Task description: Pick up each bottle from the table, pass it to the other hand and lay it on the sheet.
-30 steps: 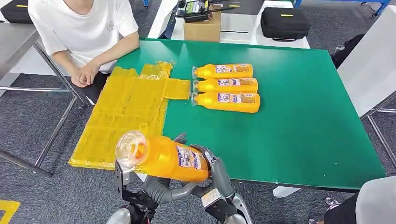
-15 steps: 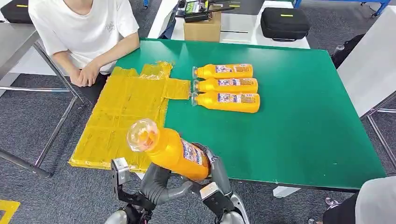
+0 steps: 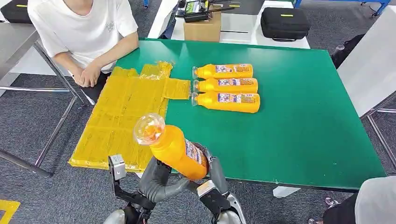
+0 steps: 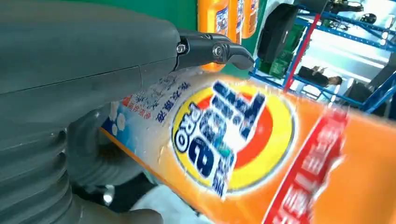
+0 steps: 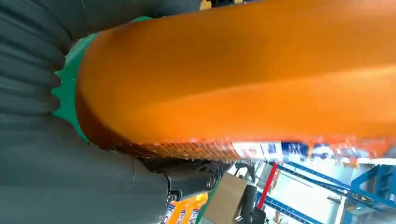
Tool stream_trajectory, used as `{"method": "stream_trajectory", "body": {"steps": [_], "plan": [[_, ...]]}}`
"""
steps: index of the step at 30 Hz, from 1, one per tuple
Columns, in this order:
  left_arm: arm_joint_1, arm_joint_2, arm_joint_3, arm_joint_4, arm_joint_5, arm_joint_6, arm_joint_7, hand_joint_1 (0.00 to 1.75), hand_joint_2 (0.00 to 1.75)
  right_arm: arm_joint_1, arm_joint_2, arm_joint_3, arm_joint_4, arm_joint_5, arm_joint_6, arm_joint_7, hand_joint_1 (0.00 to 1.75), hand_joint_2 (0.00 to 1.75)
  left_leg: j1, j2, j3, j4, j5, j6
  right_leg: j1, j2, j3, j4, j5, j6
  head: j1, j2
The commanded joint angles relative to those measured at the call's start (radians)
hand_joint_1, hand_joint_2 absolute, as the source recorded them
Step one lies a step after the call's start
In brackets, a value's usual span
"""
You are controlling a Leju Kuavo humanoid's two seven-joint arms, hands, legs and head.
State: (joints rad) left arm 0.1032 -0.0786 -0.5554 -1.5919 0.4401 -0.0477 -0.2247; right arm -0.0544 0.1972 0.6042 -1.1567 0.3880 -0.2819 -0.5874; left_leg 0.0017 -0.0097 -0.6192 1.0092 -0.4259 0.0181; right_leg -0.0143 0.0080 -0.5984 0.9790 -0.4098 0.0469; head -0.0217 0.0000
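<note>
From the head view, the orange bottle (image 3: 173, 150) is held over the near edge of the green table (image 3: 299, 116), cap tilted up and toward the yellow sheet (image 3: 123, 112). Both hands meet on it: the right hand (image 3: 212, 170) wraps the base end, and the left hand (image 3: 156, 175) cups the body from below — a shared grip that fits the middle of the pass. Three more bottles (image 3: 226, 87) lie side by side farther back, right beside the sheet, where a person (image 3: 84, 32) sits.

In the left wrist view, the left hand's thumb and dark fingers (image 4: 219, 51) close around the labelled body of the bottle.

In the right wrist view, the right hand (image 5: 70, 154) grips the bottle's plain orange side — likely kept on until the left hand's hold is sure.
</note>
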Motion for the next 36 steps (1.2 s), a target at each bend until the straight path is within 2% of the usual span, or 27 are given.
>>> {"method": "stream_trajectory", "body": {"steps": [1,6,7,13,21,22,23,25,26,30,36], "plan": [[-0.033,0.014,0.0,0.019,0.079,0.012,0.035,1.75,1.75,-0.074,-0.004,0.099,0.175,0.027,-0.039,-0.004,1.75,1.75,0.001,0.002,0.006,-0.002,-0.001,-0.001,0.001,0.0,0.005,-0.002,-0.001,-0.002,0.0,0.0],[-0.039,0.031,-0.027,0.015,0.165,-0.063,0.03,1.75,1.75,-0.108,-0.001,0.164,0.226,-0.001,-0.009,-0.025,1.75,1.75,0.001,0.001,0.003,-0.001,0.0,-0.001,0.001,0.0,0.002,-0.001,0.0,-0.001,0.0,0.0],[-0.039,0.031,-0.029,0.014,0.164,-0.065,0.03,1.75,1.75,-0.112,-0.001,0.169,0.23,-0.005,-0.001,-0.025,1.75,1.75,0.001,0.002,0.006,-0.001,-0.002,-0.001,0.001,0.0,0.006,-0.002,-0.002,-0.002,0.0,0.0],[-0.052,0.027,-0.029,0.021,0.158,-0.072,0.031,1.75,1.75,-0.141,0.003,0.211,0.268,0.0,0.036,-0.018,1.75,1.75,0.001,0.0,0.005,-0.001,-0.001,-0.001,0.001,-0.002,0.005,-0.001,-0.001,-0.002,0.0,0.0],[-0.046,0.033,-0.038,-0.003,0.11,-0.094,0.014,1.75,1.75,-0.166,0.009,0.229,0.307,-0.01,0.093,0.062,1.75,1.75,0.001,0.0,0.003,-0.001,-0.001,-0.001,0.001,-0.001,0.003,-0.001,-0.001,-0.001,0.0,0.0],[-0.045,0.034,-0.037,-0.001,0.106,-0.096,0.015,1.75,1.75,-0.169,0.01,0.229,0.313,-0.008,0.097,0.076,0.42,1.75,0.001,0.0,0.005,0.0,-0.002,-0.001,0.001,-0.002,0.005,-0.001,-0.002,-0.002,0.0,0.0],[-0.044,0.032,-0.033,0.002,0.088,-0.076,0.015,1.75,1.75,-0.168,0.014,0.221,0.316,0.009,0.057,0.098,0.0,1.75,0.001,0.0,0.004,-0.001,-0.001,-0.001,0.001,-0.001,0.004,-0.001,-0.001,-0.001,0.0,0.0],[-0.042,0.032,-0.029,0.001,0.071,-0.061,0.012,1.75,1.75,-0.165,0.019,0.219,0.321,0.032,0.019,0.103,0.0,1.75,0.001,-0.001,0.005,-0.001,-0.002,-0.001,0.001,-0.002,0.005,-0.001,-0.002,-0.002,0.0,0.0],[-0.043,0.031,-0.023,0.001,0.055,-0.05,0.007,1.75,1.75,-0.162,0.022,0.217,0.323,0.038,0.0,0.099,0.0,0.0,0.001,-0.001,0.004,-0.001,-0.001,-0.001,0.001,-0.002,0.004,-0.001,-0.002,-0.002,0.0,0.0],[-0.039,0.031,-0.002,-0.014,-0.023,0.007,-0.005,1.75,1.75,-0.137,0.023,0.195,0.321,0.042,-0.092,0.066,0.0,0.0,0.001,0.0,0.004,-0.001,-0.001,-0.001,0.001,-0.002,0.004,-0.001,-0.002,-0.002,0.0,0.0],[-0.043,0.039,0.013,-0.018,-0.031,0.014,-0.008,1.75,1.75,-0.13,0.025,0.183,0.323,0.022,-0.092,0.057,0.0,0.0,0.001,0.0,0.005,-0.001,-0.002,-0.001,0.001,-0.001,0.005,-0.001,-0.002,-0.002,0.0,0.0]]}}
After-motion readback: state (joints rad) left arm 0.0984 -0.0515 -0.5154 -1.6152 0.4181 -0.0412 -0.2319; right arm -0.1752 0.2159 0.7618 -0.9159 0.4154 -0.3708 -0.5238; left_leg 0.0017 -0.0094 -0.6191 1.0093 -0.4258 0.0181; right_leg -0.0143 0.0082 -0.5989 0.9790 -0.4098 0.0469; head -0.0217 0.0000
